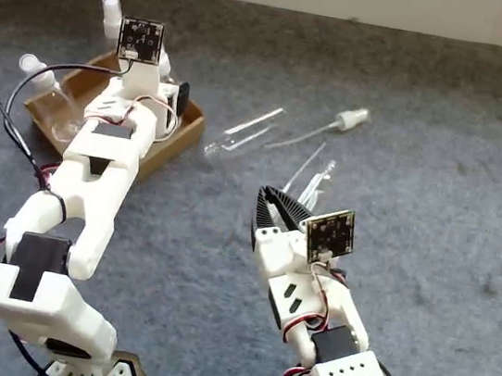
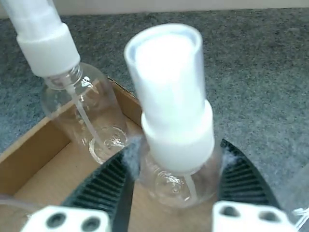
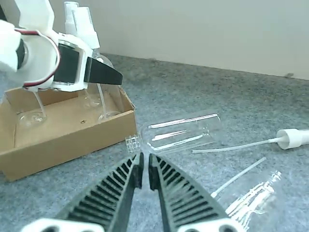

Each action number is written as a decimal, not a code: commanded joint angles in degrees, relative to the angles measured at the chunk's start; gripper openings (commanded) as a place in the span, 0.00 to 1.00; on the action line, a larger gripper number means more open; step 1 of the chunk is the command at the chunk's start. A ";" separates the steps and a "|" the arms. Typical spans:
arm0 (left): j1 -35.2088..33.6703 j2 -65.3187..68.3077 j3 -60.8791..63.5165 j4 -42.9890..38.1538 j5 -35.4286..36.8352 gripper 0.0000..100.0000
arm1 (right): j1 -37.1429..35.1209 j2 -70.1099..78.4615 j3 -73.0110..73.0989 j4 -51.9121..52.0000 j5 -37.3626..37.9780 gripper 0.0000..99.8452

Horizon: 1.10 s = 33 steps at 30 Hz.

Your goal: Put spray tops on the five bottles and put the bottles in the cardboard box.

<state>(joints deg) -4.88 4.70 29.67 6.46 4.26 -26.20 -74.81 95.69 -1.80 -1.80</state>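
Left wrist view is the good one here. The held bottle [image 2: 176,181] is a small, round-shouldered, see-through thing, with a chunky white spray top [image 2: 169,96] seated on its neck and a thin dip tube running down inside. The left gripper [image 2: 176,159] is pinching it, one ribbed black finger [image 2: 104,186] pressed on each side of the body, and it's upright over the brown floor of the cardboard box [image 2: 29,164]. Just beside it stands a second bottle [image 2: 82,106], same clear body and white top, base down in the box.

In the high view the box [image 1: 171,144] sits at the upper left of the frame with the left arm stretched over it. A capped neighbour bottle [image 1: 38,74] stands at the box's left end; can't tell if that's the same one as the second bottle.

Out on the grey carpet [image 1: 432,232], near the middle of the frame, an uncapped bottle [image 1: 240,135] lies on its side just right of the box. A loose spray top [image 1: 352,119] with its long tube lies further right, well apart from it. Another clear bottle [image 1: 315,183] lies below that, a tube by its mouth.

The right gripper [image 1: 274,208] is at lower centre, near that last bottle. From its own wrist view the right gripper [image 3: 145,171] has its fingers pressed nearly together with just a sliver between them, holding nothing.
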 commanded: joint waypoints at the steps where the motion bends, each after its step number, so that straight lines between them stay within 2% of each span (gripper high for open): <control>1: -0.48 -0.84 -3.74 -1.49 -0.53 0.05 | 0.66 -0.22 8.84 0.22 -0.09 0.03; 10: -0.40 -0.92 -3.91 -1.49 -1.05 0.05 | 0.66 -0.22 8.84 0.22 -0.09 0.03; 14: -0.31 -0.92 -3.74 -1.49 -2.90 0.12 | 0.66 -0.22 8.84 0.22 -0.09 0.03; 28: -0.57 -1.01 -3.65 -1.41 -2.90 0.12 | 0.75 -0.22 8.84 0.22 -0.09 0.03; 33: -0.48 -1.45 -4.18 1.85 -2.81 0.20 | 0.75 -0.22 8.84 0.22 0.09 0.03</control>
<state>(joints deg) -4.88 4.70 29.67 6.55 1.80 -26.20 -74.81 95.69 -1.80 -1.80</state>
